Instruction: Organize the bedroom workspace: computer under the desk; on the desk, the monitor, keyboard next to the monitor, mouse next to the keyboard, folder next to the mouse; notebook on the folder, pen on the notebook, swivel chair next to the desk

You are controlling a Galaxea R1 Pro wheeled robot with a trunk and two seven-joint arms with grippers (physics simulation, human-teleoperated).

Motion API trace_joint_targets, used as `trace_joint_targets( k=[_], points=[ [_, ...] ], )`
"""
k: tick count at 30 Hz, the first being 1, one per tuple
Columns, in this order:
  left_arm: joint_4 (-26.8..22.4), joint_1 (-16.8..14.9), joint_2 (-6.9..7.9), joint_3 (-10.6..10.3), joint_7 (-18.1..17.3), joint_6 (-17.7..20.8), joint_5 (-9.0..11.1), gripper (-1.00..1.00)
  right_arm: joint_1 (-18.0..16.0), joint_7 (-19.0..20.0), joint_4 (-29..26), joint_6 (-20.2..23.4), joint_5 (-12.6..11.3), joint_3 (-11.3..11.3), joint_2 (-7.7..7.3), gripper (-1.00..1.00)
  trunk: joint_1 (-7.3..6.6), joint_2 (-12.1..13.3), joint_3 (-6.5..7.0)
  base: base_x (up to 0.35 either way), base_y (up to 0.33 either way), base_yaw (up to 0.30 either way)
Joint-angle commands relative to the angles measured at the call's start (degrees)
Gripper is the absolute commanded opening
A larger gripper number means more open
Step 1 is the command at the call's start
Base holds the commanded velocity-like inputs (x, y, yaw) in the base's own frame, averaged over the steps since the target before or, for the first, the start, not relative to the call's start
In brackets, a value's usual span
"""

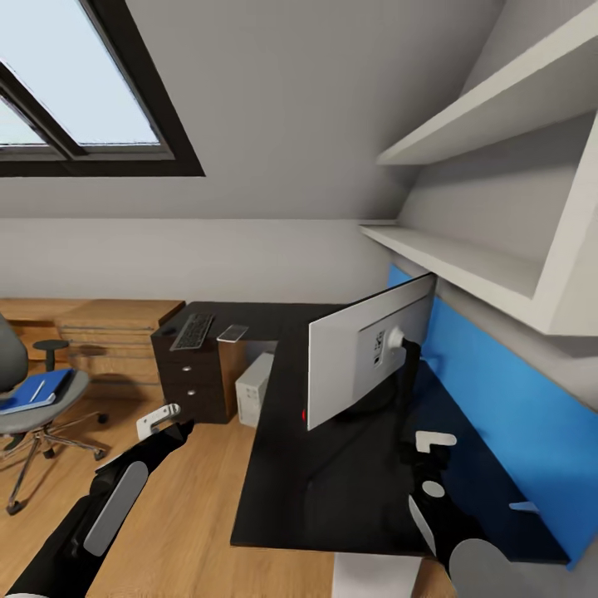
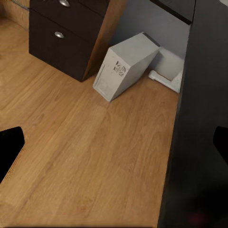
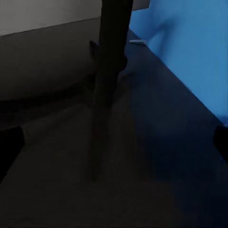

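1. Head view: the monitor (image 1: pixel 371 353) stands on the desk (image 1: pixel 282 490) with its white back to the camera. The right gripper (image 1: pixel 434 441) hovers over the desk just behind its stand, so the right arm is nearer; its spread I cannot tell here. The left gripper (image 1: pixel 158 419) hangs over the floor left of the desk.
2. Head view: the keyboard (image 1: pixel 193 331) and notebook (image 1: pixel 232 333) lie on the desk's far wing; the folder (image 1: pixel 33 389) is on the chair (image 1: pixel 25 399).
3. Left wrist view: fingers wide apart, empty; the computer (image 2: pixel 124 66) sits under the desk.
4. Right wrist view: fingers wide, empty, the monitor's stand (image 3: pixel 108 80) straight ahead, upright.

Left gripper (image 1: pixel 166 418) and right gripper (image 1: pixel 432 448) both forward, jaws apart, nothing held
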Motion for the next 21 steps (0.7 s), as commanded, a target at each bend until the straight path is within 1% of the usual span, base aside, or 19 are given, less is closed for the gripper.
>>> trace_joint_targets(
  k=[1,4,7,8,11,12,14,15,16,18,19,21],
  points=[
    [-0.1,0.0,0.08,-0.2,0.6,0.0,0.5,1.00,0.0,-0.1,-2.0,0.8,0.7,-0.4,1.83,1.00,-0.01,-0.1,-0.08,-0.214,0.265,0.000],
    [-0.1,0.0,0.05,-0.2,0.6,0.0,0.4,1.00,0.1,-0.1,-5.1,3.0,0.8,-0.4,3.27,1.00,-0.01,-0.1,-0.08,-0.171,0.206,0.000],
    [-0.1,0.0,0.02,-0.2,0.6,0.0,0.4,1.00,0.4,-0.2,-10.0,7.9,0.9,-0.4,4.61,1.00,-0.01,-0.1,-0.08,-0.090,0.108,0.000],
    [-0.1,0.0,-0.01,-0.2,0.6,0.0,0.4,1.00,1.0,-0.1,-14.2,12.6,0.8,-0.4,5.42,1.00,-0.01,-0.1,-0.08,-0.046,0.055,0.000],
    [0.0,0.0,-0.07,-0.3,0.6,-0.1,0.3,1.00,2.9,0.0,-20.7,20.2,0.7,-0.2,6.63,1.00,-0.01,-0.1,-0.08,-0.030,0.036,0.000],
    [0.0,0.0,-0.13,-0.3,0.6,-0.1,0.3,1.00,4.5,0.0,-24.9,24.6,0.6,0.0,7.41,1.00,-0.01,-0.1,-0.08,-0.015,0.018,0.000],
    [0.0,0.0,-0.18,-0.3,0.6,-0.1,0.3,1.00,5.8,0.0,-28.6,27.9,0.6,0.5,8.10,1.00,-0.01,-0.1,-0.08,-0.011,0.013,0.000],
    [0.0,0.0,-0.20,-0.3,0.6,-0.1,0.3,1.00,6.4,0.0,-30.3,29.1,0.6,0.9,8.32,1.00,-0.01,-0.1,-0.08,-0.008,0.009,0.000],
    [0.0,0.0,-0.22,-0.4,0.6,-0.2,0.3,1.00,7.1,-0.1,-33.2,31.2,0.5,1.8,8.32,1.00,-0.01,-0.1,-0.08,-0.005,0.006,0.000],
    [0.0,0.0,-0.24,-0.4,0.6,-0.2,0.3,1.00,7.6,-0.2,-35.4,33.0,0.4,3.0,8.32,1.00,-0.01,-0.1,-0.08,-0.004,0.004,0.000],
    [0.0,0.0,-0.25,-0.4,0.6,-0.3,0.3,1.00,7.9,-0.5,-36.8,34.4,0.3,4.4,8.32,1.00,-0.01,-0.1,-0.08,-0.002,0.002,0.000],
    [0.0,0.0,-0.28,-0.4,0.6,-0.3,0.3,1.00,8.1,-1.2,-37.8,35.5,0.3,6.1,8.32,1.00,-0.01,-0.1,-0.08,-0.001,0.002,0.000]
  ],
)
